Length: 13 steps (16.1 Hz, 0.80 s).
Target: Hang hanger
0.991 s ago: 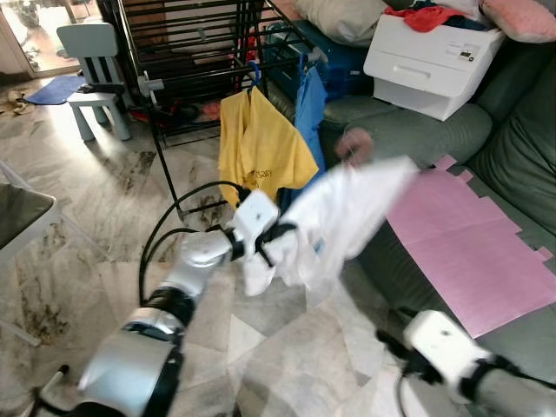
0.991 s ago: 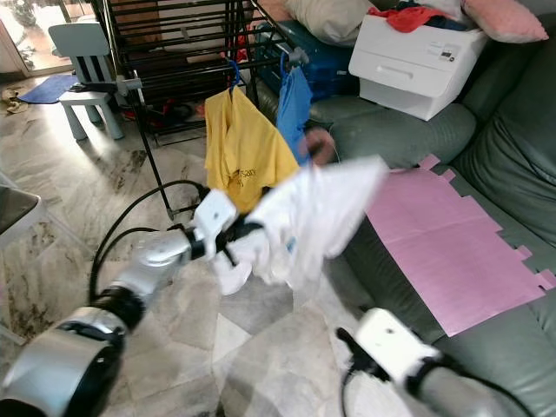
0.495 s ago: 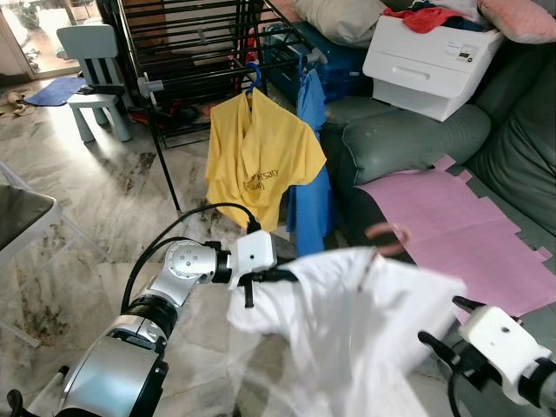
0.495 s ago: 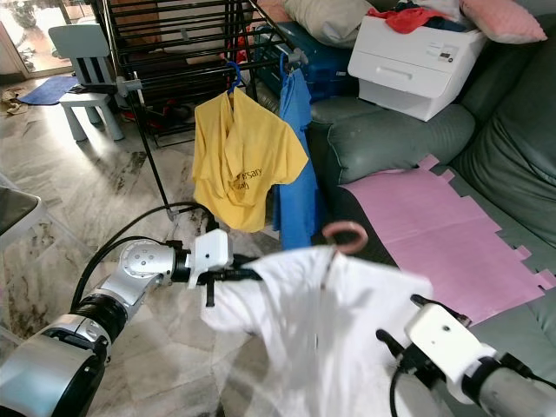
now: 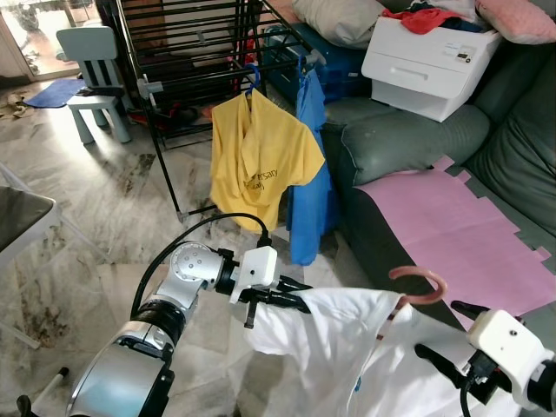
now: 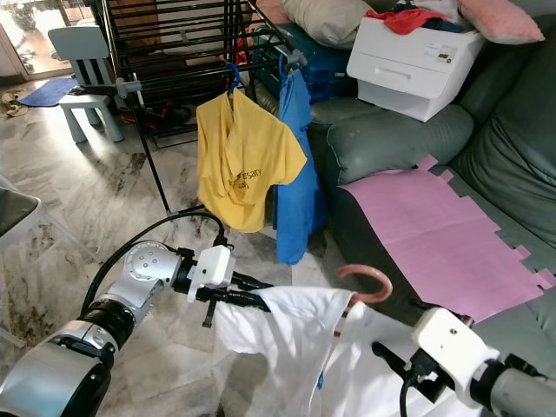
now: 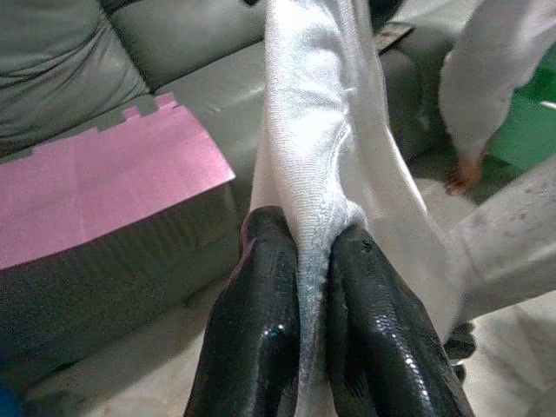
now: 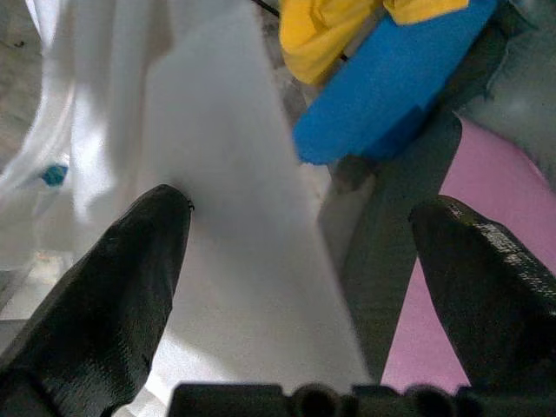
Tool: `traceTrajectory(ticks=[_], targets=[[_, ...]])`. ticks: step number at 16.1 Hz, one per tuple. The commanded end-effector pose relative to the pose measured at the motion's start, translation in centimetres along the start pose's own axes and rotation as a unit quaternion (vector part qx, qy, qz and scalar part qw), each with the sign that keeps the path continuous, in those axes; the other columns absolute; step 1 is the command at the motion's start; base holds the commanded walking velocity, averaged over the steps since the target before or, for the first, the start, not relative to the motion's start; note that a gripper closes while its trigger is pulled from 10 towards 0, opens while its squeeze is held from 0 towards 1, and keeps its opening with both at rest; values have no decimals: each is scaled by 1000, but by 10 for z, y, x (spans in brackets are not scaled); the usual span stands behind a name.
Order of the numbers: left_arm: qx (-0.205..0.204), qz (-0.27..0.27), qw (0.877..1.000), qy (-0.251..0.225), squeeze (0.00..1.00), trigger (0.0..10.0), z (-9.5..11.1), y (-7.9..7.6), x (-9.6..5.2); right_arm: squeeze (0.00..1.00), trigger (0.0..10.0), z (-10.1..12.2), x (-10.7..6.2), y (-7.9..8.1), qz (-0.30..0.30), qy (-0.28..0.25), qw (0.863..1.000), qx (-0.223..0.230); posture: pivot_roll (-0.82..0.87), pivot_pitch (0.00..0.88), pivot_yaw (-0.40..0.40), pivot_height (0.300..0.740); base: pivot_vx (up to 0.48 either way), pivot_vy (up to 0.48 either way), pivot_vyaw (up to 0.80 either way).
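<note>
Bright daylight from upper-left doorway, glare on marble floor [image 5: 113, 187], sharp eye views, soft-blurred right wrist view.

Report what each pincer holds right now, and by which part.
Left pincer pinches a bunched fold at the shoulder edge of the white shirt. Right pincer is open, holding nothing.

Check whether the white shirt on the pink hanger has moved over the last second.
Yes. The white shirt on its pink hanger has moved away from the yellow shirt on the black rack. The left gripper is shut on its fabric.
</note>
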<state>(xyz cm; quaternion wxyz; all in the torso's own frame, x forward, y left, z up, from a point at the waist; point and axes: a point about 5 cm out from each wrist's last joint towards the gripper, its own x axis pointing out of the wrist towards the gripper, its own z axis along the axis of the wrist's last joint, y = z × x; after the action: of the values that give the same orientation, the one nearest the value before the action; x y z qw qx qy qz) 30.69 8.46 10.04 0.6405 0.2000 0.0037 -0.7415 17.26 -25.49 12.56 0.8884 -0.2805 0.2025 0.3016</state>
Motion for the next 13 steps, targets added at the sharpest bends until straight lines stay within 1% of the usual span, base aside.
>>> traceTrajectory(ticks=[1,2,3,4,5,7,8,10,13], targets=[[21,10,999,-22,0,0,9,5,-1,663,10000,0,-1,-3,10,-2,1000,6,-92,0,26,740,0,0,0],[22,7,999,-31,0,0,11,5,0,663,7843,-1,-2,3,42,-10,998,41,-92,0,27,740,0,0,0],[22,3,999,-38,0,0,12,5,1,663,0,-4,-2,7,67,-17,995,77,-92,0,27,740,0,0,0],[23,0,999,-40,0,0,13,5,1,631,0,-7,-4,10,90,-9,992,83,-87,0,25,740,0,0,0],[23,-3,999,-40,0,0,13,4,1,0,0,-7,-7,12,110,-7,990,92,-89,0,26,740,0,0,0],[22,-6,999,-39,0,0,11,3,1,0,0,-8,-12,8,121,-5,987,102,-89,0,26,740,0,0,0],[23,-7,999,-37,0,0,11,2,1,0,0,-11,-17,5,124,8,987,97,-89,0,25,740,0,0,0],[22,-11,999,-33,0,0,9,0,1,0,0,-13,-25,-4,120,20,988,92,-91,0,26,740,0,0,0],[19,-13,999,-29,0,0,7,-1,0,0,0,-14,-33,-14,111,28,990,85,-92,0,24,740,0,0,0]])
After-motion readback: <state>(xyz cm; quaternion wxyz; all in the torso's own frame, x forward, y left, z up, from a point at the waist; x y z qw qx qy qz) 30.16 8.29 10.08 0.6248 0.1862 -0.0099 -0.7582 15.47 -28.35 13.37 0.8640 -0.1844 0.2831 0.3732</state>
